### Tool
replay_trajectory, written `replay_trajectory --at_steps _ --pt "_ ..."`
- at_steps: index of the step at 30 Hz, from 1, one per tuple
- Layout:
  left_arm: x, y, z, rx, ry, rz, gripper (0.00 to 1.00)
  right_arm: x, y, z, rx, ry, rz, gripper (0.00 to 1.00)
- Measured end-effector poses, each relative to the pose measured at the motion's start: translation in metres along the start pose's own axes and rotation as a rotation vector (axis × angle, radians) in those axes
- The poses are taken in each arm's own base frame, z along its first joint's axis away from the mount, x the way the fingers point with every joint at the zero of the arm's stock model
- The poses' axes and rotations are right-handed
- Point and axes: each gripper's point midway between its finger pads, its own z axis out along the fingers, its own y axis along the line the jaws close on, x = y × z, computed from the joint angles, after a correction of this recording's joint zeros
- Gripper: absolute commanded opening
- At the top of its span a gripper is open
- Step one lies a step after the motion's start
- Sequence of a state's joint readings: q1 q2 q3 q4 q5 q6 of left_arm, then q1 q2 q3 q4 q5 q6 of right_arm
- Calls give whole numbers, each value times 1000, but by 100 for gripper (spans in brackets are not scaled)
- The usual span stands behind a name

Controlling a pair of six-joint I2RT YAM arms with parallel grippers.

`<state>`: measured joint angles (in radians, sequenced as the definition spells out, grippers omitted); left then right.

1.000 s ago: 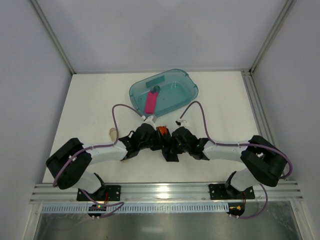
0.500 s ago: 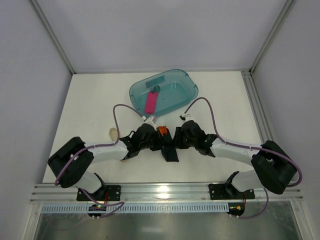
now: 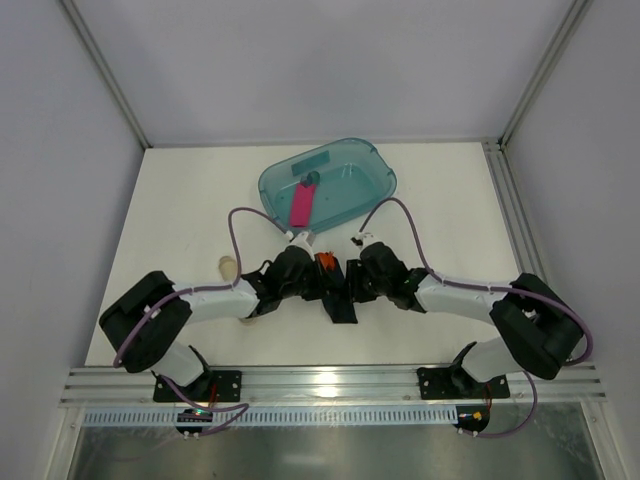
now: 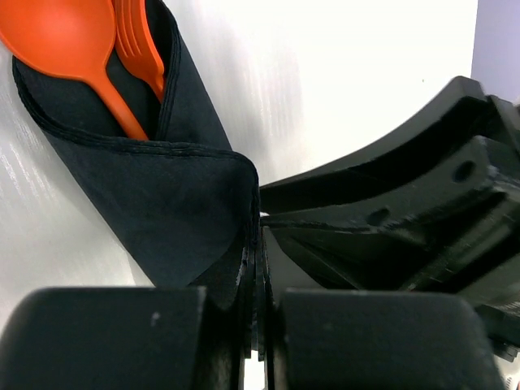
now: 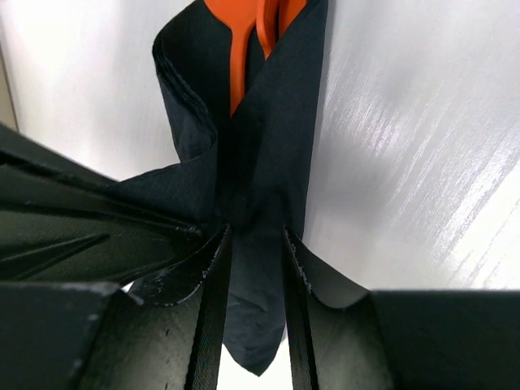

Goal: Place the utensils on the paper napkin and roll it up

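The paper napkin (image 3: 340,304) is a black sheet rolled round the orange utensils (image 3: 323,262), whose ends stick out at the far end. In the left wrist view a spoon and fork (image 4: 73,41) lie inside the napkin roll (image 4: 162,195). My left gripper (image 4: 258,325) is shut on several layers of the napkin's edge. My right gripper (image 5: 250,309) faces it from the other side, open, its fingers astride the rolled napkin (image 5: 260,162), with the utensils (image 5: 242,41) showing beyond. Both grippers meet at the table's near middle, left (image 3: 316,284) and right (image 3: 347,284).
A teal translucent tub (image 3: 360,170) stands behind the grippers, with a pink flat bar (image 3: 301,205) inside. A pale beige tube (image 3: 227,267) lies under the left arm. Metal frame rails run along the table's right edge (image 3: 510,210) and near edge.
My right gripper has opened its jaws and shifted a little to the right. The left gripper has kept its hold on the napkin's edge.
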<state>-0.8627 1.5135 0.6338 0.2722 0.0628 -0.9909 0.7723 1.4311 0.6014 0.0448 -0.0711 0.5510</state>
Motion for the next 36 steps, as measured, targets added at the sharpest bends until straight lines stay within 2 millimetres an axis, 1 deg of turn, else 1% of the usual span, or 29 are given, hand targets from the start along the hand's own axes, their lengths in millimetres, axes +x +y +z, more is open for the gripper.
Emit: replay_trajectory --at_steps 6,9,11,12,15,16,17,21,24,26,28,34,36 --pt "1 2 1 -4 4 0 0 -11 1 -16 6 -39 -32 33" --pt "1 2 1 -5 5 0 0 -9 -6 -18 33 -31 -33 39" --pt "2 2 1 -6 5 0 0 -7 -11 -18 47 -23 -34 41" --pt "2 2 1 -6 5 0 0 -7 -11 -17 48 -21 -34 40" --pt "2 2 1 -5 5 0 0 -5 -13 -16 49 -14 -33 34" --pt "2 2 1 -5 5 0 0 -3 -13 -15 46 -12 -33 29" --pt "2 2 1 -4 6 0 0 -2 -13 -14 41 -10 -34 28" --pt "0 -1 2 5 2 0 0 4 -13 -9 25 5 -33 29" --pt "-1 -3 3 16 1 0 0 5 -12 -8 18 6 -32 32" --pt "0 -3 5 17 2 -1 0 5 -12 -7 16 3 -32 36" --pt "1 -2 6 14 7 -3 0 6 -13 -5 18 7 -32 38" --pt "3 0 7 10 15 -4 0 9 -16 -5 28 10 -31 38" --pt "3 0 7 11 14 -4 0 9 -17 -5 28 10 -30 35"
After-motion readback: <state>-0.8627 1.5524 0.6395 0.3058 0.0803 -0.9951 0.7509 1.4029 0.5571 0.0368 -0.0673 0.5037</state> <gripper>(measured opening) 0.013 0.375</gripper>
